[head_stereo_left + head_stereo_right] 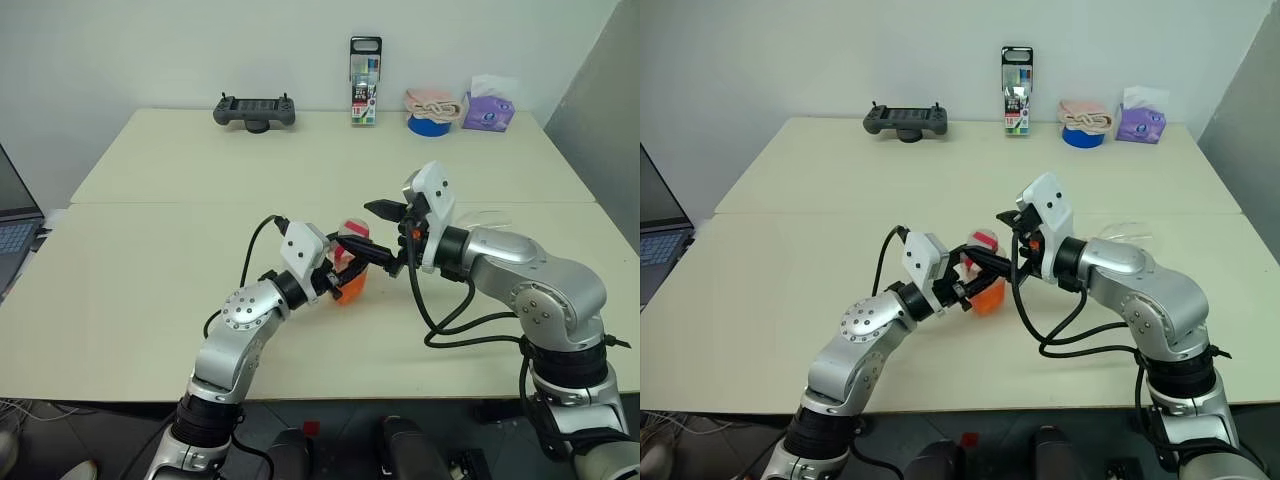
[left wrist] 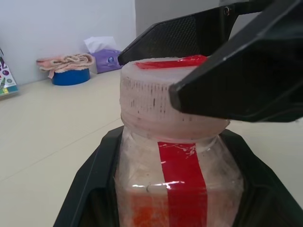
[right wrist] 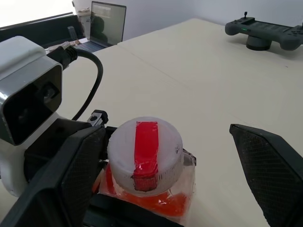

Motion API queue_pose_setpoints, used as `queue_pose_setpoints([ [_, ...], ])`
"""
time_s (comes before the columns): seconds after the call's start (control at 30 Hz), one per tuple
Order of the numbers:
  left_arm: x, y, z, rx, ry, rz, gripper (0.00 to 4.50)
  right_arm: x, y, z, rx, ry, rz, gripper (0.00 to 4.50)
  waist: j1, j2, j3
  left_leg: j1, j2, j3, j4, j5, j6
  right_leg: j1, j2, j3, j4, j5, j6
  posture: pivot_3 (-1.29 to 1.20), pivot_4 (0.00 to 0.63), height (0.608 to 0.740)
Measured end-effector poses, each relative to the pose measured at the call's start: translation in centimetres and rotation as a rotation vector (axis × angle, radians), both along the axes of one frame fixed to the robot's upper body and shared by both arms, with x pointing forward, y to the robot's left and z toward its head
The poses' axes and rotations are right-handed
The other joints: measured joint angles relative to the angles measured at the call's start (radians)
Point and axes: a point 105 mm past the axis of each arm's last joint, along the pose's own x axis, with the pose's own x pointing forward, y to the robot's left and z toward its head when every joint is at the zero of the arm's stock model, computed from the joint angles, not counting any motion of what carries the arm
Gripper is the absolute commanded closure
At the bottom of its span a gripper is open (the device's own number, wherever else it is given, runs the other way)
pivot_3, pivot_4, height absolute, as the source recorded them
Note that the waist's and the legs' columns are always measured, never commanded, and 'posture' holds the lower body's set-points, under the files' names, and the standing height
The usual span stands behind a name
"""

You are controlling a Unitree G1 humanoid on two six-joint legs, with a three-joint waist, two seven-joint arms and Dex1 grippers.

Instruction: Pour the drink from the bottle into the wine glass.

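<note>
My left gripper [image 1: 348, 268] is shut on the small clear bottle [image 1: 349, 280] and holds it upright just above the middle of the table. Orange drink [image 3: 161, 204] fills the bottle's lower part. A red strip runs over its white cap [image 3: 145, 153]. My right gripper [image 3: 164, 133] is open, with one finger on each side of the cap: the left finger [image 3: 66, 179] is close to it and the other finger [image 3: 270, 170] stands well apart. A clear rim of the wine glass [image 1: 486, 215] peeks out behind my right forearm; the rest of it is hidden.
Along the table's far edge stand a dark handheld controller [image 1: 254, 110], a tall marker pack [image 1: 365, 82], a blue tape roll with a cloth on it [image 1: 430, 112] and a purple tissue pack [image 1: 488, 108]. A laptop [image 1: 14, 222] sits off the left side.
</note>
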Motion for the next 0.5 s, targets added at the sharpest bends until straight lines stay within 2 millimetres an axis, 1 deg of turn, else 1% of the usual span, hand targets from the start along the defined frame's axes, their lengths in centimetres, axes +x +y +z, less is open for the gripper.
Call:
queue_pose_setpoints([
  [0.2,0.03,0.00,-0.01,0.001,-0.001,0.004,2.35,0.10,-0.06,-0.11,-0.008,-0.004,-0.009,0.00,0.000,0.000,0.000,0.000,0.000,0.000,0.000,0.000,0.000,0.000,0.000,0.000,0.000,0.000,0.000,0.00,0.150,0.740],
  [0.3,0.04,0.08,-0.05,0.006,-0.001,0.006,2.35,0.03,0.10,-0.26,-0.015,-0.001,-0.002,0.63,0.000,0.000,0.000,0.000,0.000,0.000,0.000,0.000,0.000,0.000,0.000,0.000,0.000,0.000,0.000,0.00,0.150,0.740],
  [0.37,0.06,0.13,-0.12,0.010,-0.001,0.009,2.35,-0.12,0.35,-0.39,-0.021,0.000,0.012,1.28,0.000,0.000,0.000,0.000,0.000,0.000,0.000,0.000,0.000,0.000,0.000,0.000,0.000,0.000,0.000,0.00,0.150,0.740],
  [0.5,0.05,0.18,-0.20,0.011,0.002,0.012,2.35,-0.23,0.50,-0.44,-0.029,-0.007,0.021,1.33,0.000,0.000,0.000,0.000,0.000,0.000,0.000,0.000,0.000,0.000,0.000,0.000,0.000,0.000,0.000,0.00,0.150,0.740],
])
